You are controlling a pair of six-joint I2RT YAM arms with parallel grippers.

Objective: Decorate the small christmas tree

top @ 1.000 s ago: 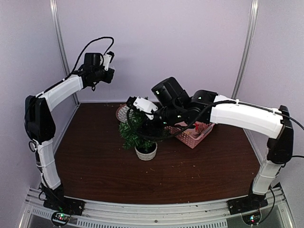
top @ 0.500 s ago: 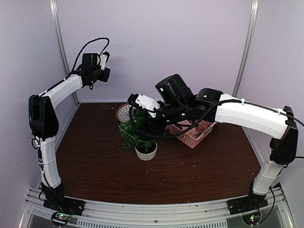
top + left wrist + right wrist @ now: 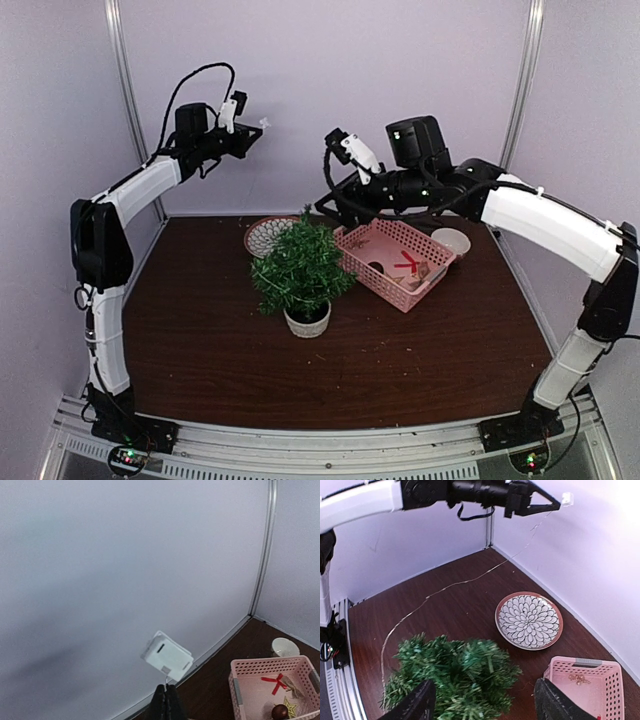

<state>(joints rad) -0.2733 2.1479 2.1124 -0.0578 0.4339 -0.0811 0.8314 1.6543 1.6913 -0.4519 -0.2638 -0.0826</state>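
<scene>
Gaping right end effector (image 3: 482, 702) hangs above small christmas tree (image 3: 452, 677); left end effector (image 3: 166, 690) pinches wire (image 3: 455, 583).

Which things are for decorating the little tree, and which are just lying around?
For the job: the small christmas tree; the thin wire with its white box, pinched in the left gripper; the pink basket holding a red bow, gold star and brown ball.
Just lying about: the patterned plate; the small white bowl.
</scene>
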